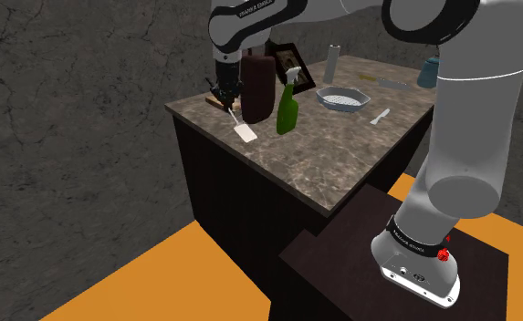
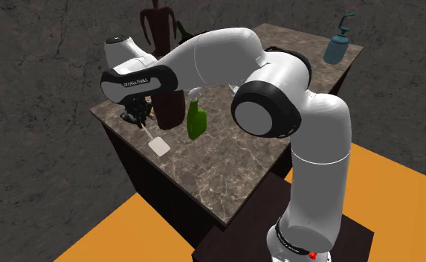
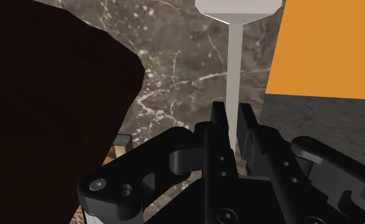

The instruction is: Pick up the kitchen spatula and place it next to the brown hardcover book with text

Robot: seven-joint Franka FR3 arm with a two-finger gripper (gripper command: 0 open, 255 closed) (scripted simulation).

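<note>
A white kitchen spatula (image 1: 245, 132) lies near the counter's corner, its flat blade (image 2: 159, 146) toward the edge and its thin handle (image 3: 234, 70) running back to my gripper. The black gripper (image 1: 224, 95) (image 2: 139, 117) (image 3: 232, 122) is low over the counter, shut on the handle's end. A tall dark brown block (image 1: 257, 86) (image 2: 170, 109) (image 3: 47, 102) stands right beside the gripper. A sliver of a tan, printed thing (image 3: 119, 146), perhaps the book (image 1: 215, 104), shows under the hand; most of it is hidden.
A green bottle (image 1: 287, 111) (image 2: 196, 120) stands close beside the dark block. Farther along the marble counter (image 1: 341, 150) are a grey-blue basket (image 1: 342, 97), a small white utensil (image 1: 380, 116), a grey cylinder (image 1: 331, 62) and a teal dispenser (image 1: 428, 73). Orange floor (image 3: 327, 44) lies below the edge.
</note>
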